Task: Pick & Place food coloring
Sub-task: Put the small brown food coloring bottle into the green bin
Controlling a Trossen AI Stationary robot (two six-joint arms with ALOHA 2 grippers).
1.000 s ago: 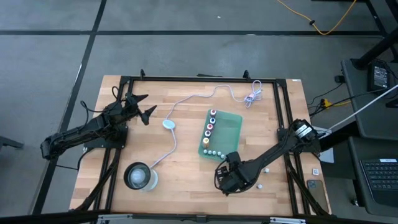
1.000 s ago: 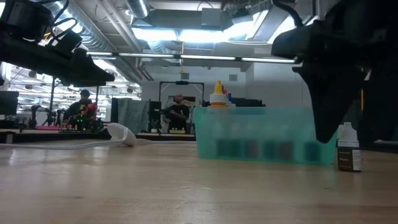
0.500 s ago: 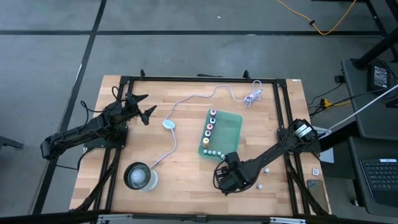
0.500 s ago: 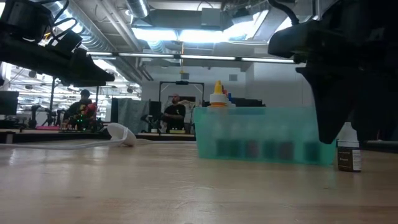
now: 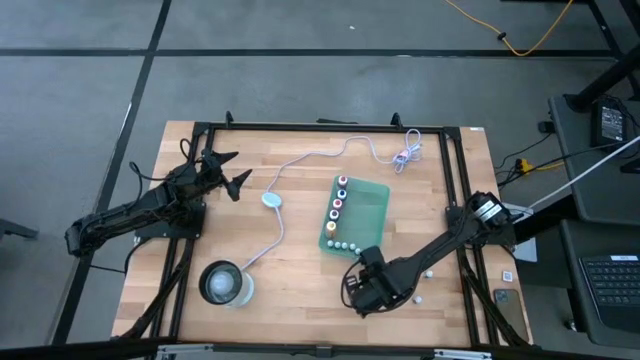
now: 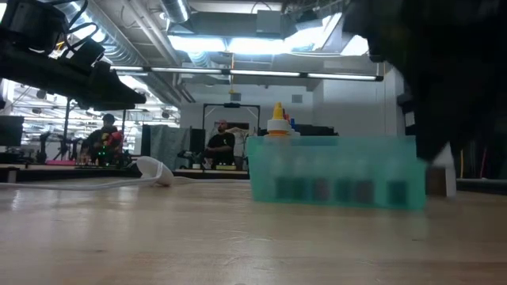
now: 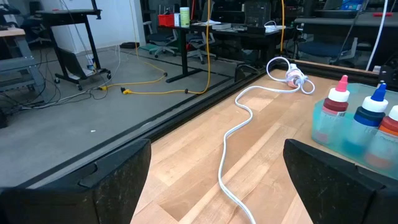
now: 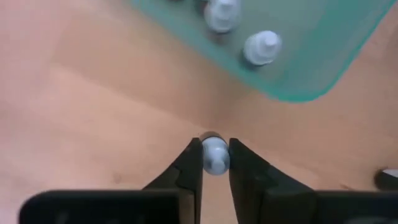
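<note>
A teal tray [image 5: 358, 212] holds a row of food coloring bottles with coloured caps [image 5: 337, 205] and several white-capped ones [image 5: 342, 245] along its near edge. My right gripper [image 5: 362, 285] is just past the tray's near edge, shut on one white-capped bottle [image 8: 215, 157], which also shows in the low view [image 6: 440, 176]. Two more small bottles [image 5: 428, 273] stand loose on the table to the right. My left gripper [image 5: 228, 170] is open and empty above the far left of the table. My right gripper pinches the bottle's white cap [image 8: 215, 163] between its two fingers [image 8: 191, 163], which come from above and point down. The bottle stays upright below the fingers. In the low view its base [image 6: 437, 193] seems just clear of the table.
A round pale-blue puck [image 5: 271, 200] on a white cable [image 5: 330, 152] lies left of the tray. A round clear glass container [image 5: 225, 283] stands at the near left. A dark frame [image 5: 320, 128] runs round the table top.
My right gripper has closed on the white-capped bottle. In the low view the bottle's base, which stood on the table, now sits higher.
</note>
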